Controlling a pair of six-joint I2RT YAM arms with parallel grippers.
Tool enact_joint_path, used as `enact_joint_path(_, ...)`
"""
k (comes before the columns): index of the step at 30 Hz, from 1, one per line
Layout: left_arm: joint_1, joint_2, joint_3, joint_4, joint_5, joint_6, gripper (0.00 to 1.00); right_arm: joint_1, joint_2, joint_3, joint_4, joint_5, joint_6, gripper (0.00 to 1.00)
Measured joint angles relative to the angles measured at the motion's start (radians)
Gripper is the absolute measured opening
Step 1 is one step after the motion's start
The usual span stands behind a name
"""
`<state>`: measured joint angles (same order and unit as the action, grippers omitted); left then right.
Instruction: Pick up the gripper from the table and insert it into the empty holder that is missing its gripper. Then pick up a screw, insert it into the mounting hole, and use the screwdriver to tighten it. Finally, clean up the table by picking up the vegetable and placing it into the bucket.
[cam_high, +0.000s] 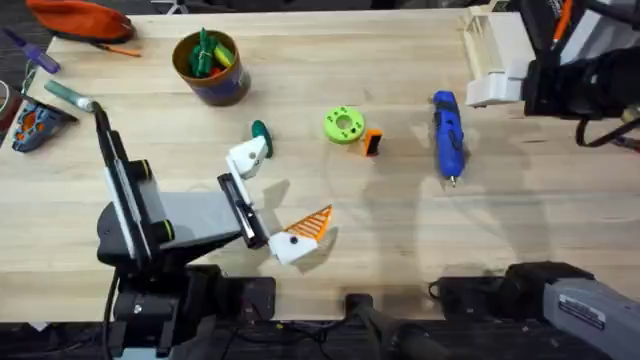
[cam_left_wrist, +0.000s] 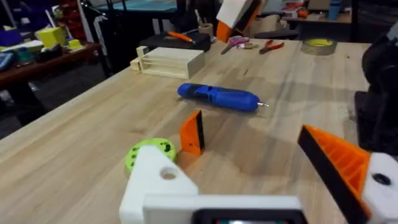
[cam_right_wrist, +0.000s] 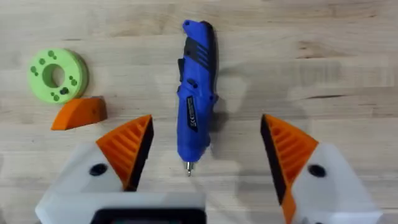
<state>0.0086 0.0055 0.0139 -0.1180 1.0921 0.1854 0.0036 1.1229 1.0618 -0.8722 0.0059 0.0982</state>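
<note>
My left gripper (cam_high: 275, 195) (cam_left_wrist: 227, 146) is open low over the table. One finger is the plain white holder (cam_high: 247, 157) (cam_left_wrist: 158, 180); the other carries an orange ribbed pad (cam_left_wrist: 339, 162). The loose orange gripper (cam_high: 372, 142) (cam_left_wrist: 193, 132) (cam_right_wrist: 79, 113) stands beside a lime-green disc (cam_high: 343, 125). Small dark bits sit in the disc; whether they are screws I cannot tell. The blue screwdriver (cam_high: 447, 135) (cam_right_wrist: 196, 93) lies between the fingers of my right gripper (cam_right_wrist: 205, 165), open high above it. The dark green vegetable (cam_high: 260, 130) lies by the holder. The bucket (cam_high: 210, 65) stands far left.
A pale wooden box (cam_high: 490, 40) (cam_left_wrist: 168, 62) sits at the far right, next to the large dark right arm (cam_high: 585, 70). An orange pouch (cam_high: 85, 18) and hand tools (cam_high: 40, 110) lie at the far left. Green items stick out of the bucket.
</note>
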Motion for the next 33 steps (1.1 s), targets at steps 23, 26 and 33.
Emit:
enact_joint_path(23,0.000,0.000,0.000,-0.002,0.014,-0.122,0.986,0.000,0.000,0.000,0.000,0.000,0.000,0.994)
enact_joint_path(26,0.000,0.000,0.000,-0.002,0.012,-0.126,0.986,0.000,0.000,0.000,0.000,0.000,0.000,0.994)
enact_joint_path(33,0.000,0.000,0.000,-0.001,0.012,-0.134,0.986,0.000,0.000,0.000,0.000,0.000,0.000,0.994)
